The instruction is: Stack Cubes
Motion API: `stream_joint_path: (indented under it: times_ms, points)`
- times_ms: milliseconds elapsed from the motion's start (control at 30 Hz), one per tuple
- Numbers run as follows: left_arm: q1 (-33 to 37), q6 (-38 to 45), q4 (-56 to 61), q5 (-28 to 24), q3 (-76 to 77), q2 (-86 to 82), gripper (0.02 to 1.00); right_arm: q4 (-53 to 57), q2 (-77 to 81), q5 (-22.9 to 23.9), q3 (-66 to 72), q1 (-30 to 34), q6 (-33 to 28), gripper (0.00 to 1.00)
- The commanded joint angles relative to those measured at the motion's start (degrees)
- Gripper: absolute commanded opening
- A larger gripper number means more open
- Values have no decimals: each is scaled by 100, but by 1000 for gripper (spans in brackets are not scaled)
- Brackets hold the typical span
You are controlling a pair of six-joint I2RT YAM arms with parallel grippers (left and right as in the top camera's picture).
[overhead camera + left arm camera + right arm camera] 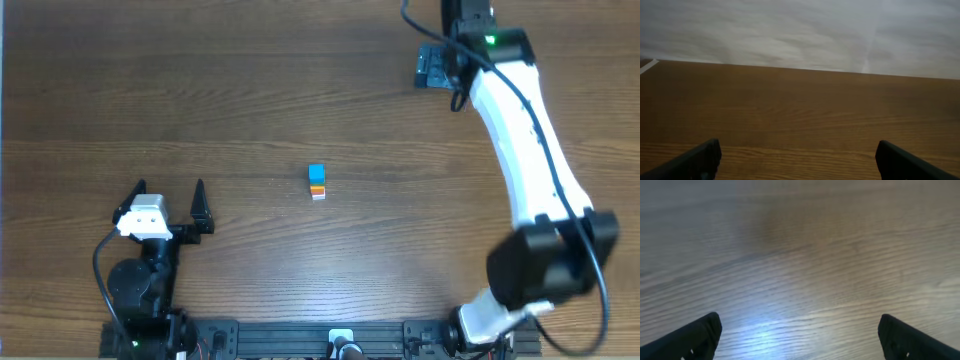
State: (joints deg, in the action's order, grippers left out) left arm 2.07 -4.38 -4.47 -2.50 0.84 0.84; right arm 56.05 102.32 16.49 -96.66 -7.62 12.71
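A small stack of cubes stands near the middle of the wooden table: a blue cube on top, an orange cube under it, and a pale cube at the bottom. My left gripper is open at the lower left, well to the left of the stack, with nothing between its fingers. In the left wrist view the left gripper hangs over bare wood. The right arm stretches to the far right of the table. My right gripper is open above bare wood, holding nothing.
The wooden table is bare around the stack. A pale wall rises beyond the table's far edge in the left wrist view. Both arm bases and a black rail line the near edge.
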Motion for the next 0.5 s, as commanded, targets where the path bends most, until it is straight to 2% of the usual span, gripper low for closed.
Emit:
stream_joint_path:
  times_ms: [33,300,400,500]
  points:
    - [31,-81,15,48,-46,-46,998,-483,-1014,-127,905,-26,-164,993]
    - [31,-81,15,48,-46,-46,1000,-1770,-2667,-852,2999,400,-175,991]
    - [31,-81,15,48,-46,-46,1000,-2308,-3314,-1145,3722,708,-501,993]
    - [31,-81,15,46,-46,-46,998,-2863,-3950,-1156,4404,898,-695,993]
